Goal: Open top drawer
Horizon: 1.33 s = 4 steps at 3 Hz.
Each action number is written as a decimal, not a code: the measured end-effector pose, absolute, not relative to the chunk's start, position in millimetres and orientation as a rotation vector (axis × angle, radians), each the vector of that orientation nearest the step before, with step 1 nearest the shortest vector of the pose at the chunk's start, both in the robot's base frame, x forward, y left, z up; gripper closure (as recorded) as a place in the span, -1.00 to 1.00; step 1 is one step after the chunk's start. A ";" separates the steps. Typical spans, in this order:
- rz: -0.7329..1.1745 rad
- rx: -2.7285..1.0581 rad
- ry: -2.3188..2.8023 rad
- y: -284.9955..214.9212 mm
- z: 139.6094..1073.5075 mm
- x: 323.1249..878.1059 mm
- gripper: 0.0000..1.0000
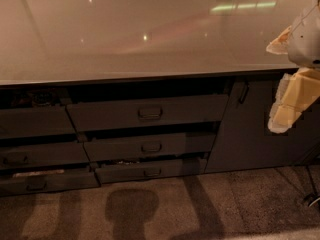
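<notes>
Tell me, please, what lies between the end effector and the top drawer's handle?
In the camera view, the end effector hangs at the right edge. Between it and the top drawer stands the cabinet door with its upright handle.

Glossy countertop (150, 34), matt dk-grey top drawer (147, 113), rough carpet (240, 204), pale plastic-looking hand (289, 100) at rt edge.

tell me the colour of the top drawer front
Dark grey top drawer, camera view; the gripper hangs at the right edge.

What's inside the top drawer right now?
Above the top drawer, under the counter, only a dark gap shows; any contents are hidden. The end effector hangs at right, by the cabinet door.
</notes>
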<state>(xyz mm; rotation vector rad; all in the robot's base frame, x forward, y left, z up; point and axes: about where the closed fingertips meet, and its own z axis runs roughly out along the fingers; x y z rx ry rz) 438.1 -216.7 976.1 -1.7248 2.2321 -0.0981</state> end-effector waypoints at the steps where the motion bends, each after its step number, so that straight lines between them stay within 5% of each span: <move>1: -0.098 -1.725 2.232 -216.7 976.1 438.2 -1.00; 4: 0.139 -1.705 2.451 -255.9 866.4 519.0 -1.00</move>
